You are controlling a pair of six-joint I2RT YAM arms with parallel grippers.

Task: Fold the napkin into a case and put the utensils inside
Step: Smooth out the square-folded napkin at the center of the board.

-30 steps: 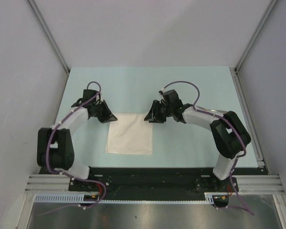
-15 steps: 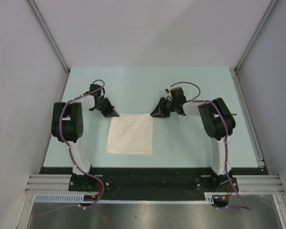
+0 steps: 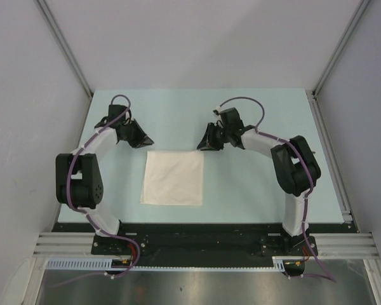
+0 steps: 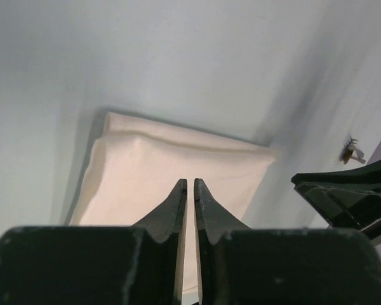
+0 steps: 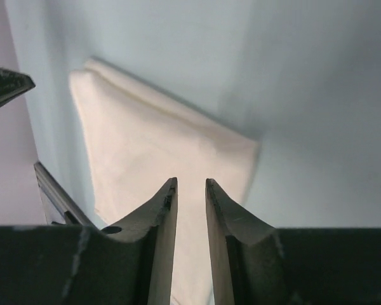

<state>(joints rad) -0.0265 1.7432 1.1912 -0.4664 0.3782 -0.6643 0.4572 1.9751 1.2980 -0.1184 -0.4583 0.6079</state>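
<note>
The napkin (image 3: 173, 178) lies flat on the light blue table as a white square; its far edge shows a slight ridge in the left wrist view (image 4: 178, 159). My left gripper (image 3: 149, 141) hovers just beyond the far left corner, its jaws (image 4: 190, 182) parted by a narrow slit with nothing between them. At the far right corner my right gripper (image 3: 200, 147) stands open and empty, above the napkin (image 5: 159, 140) in its own view (image 5: 190, 181). No case is in view; utensils are partly in view at the table's right side.
The table (image 3: 260, 184) is bounded by grey walls on three sides, with a metal rail (image 3: 330, 159) along its right edge. Both arm bases sit on the black bar (image 3: 197, 244) at the near edge.
The left gripper has pulled back from the napkin's far left corner and its jaws have parted slightly. The right gripper narrowed, then backed off a little from the far right corner.
</note>
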